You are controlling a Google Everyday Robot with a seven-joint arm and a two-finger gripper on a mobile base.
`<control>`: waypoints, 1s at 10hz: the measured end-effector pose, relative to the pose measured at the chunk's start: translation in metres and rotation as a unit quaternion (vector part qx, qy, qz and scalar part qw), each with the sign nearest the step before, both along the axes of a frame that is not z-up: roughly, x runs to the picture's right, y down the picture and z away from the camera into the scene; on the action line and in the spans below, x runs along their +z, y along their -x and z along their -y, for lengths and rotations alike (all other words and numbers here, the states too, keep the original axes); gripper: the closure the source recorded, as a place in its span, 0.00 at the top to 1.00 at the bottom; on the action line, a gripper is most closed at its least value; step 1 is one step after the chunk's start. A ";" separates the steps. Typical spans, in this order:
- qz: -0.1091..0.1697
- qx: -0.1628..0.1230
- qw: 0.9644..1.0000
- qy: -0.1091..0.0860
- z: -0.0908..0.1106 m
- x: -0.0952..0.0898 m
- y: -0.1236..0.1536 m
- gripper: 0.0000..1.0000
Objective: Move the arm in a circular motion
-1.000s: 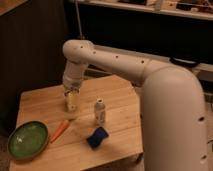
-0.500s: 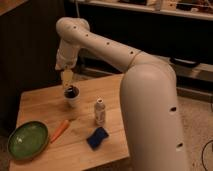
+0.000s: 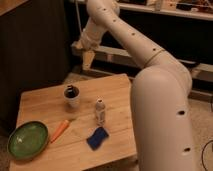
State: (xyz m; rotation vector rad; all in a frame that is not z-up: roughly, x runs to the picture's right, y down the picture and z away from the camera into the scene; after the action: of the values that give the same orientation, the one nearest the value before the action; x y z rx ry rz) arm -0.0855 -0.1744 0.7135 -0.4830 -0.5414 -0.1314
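Since half a second ago, the arm (image 3: 159,110) has lifted its narrow end up and away from the white cup (image 3: 72,97), which it then hung just over. It has carried that end toward the far side of the desk (image 3: 42,102). The things on the desk lie where they lay before.

The tool (image 3: 87,60), a beige tip, now hangs in the air beyond the desk's far edge, above and a little to the right of the cup, touching nothing. Whether the tool is apart or together cannot be told. From the tool the arm rises steeply to a joint at the top of the view. It then slopes down to the right in a long white segment dotted with dark holes, and ends in a thick rounded segment that fills the right foreground beside the desk.

On the desk, the cup stands near the middle with something dark inside it. A small white bottle (image 3: 100,111) stands upright near it, to the right and toward the front. A blue sponge (image 3: 97,138) lies in front of the bottle, a carrot (image 3: 60,130) lies to the sponge's left, and a green bowl (image 3: 27,140) sits at the front left corner.
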 end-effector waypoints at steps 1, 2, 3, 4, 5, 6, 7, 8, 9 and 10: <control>-0.011 0.022 1.000 -0.008 0.006 -0.002 -0.036 0.80; -0.020 0.039 0.999 -0.014 0.007 -0.005 -0.063 0.80; -0.028 0.052 0.998 -0.018 0.006 -0.009 -0.084 0.80; -0.044 0.075 0.996 -0.022 -0.001 -0.018 -0.120 0.80; -0.055 0.087 0.995 -0.022 -0.008 -0.023 -0.141 0.80; -0.064 0.097 0.993 -0.020 -0.019 -0.029 -0.159 0.80; -0.074 0.107 0.991 -0.015 -0.038 -0.036 -0.178 0.80; -0.081 0.114 0.990 -0.007 -0.063 -0.045 -0.198 0.80; -0.080 0.112 0.991 -0.001 -0.083 -0.053 -0.207 0.80; -0.077 0.106 0.991 0.006 -0.103 -0.059 -0.209 0.80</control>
State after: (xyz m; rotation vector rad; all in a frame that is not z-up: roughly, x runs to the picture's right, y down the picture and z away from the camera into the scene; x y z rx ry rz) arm 0.1237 -0.0715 0.6550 -0.4396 -0.4391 0.1126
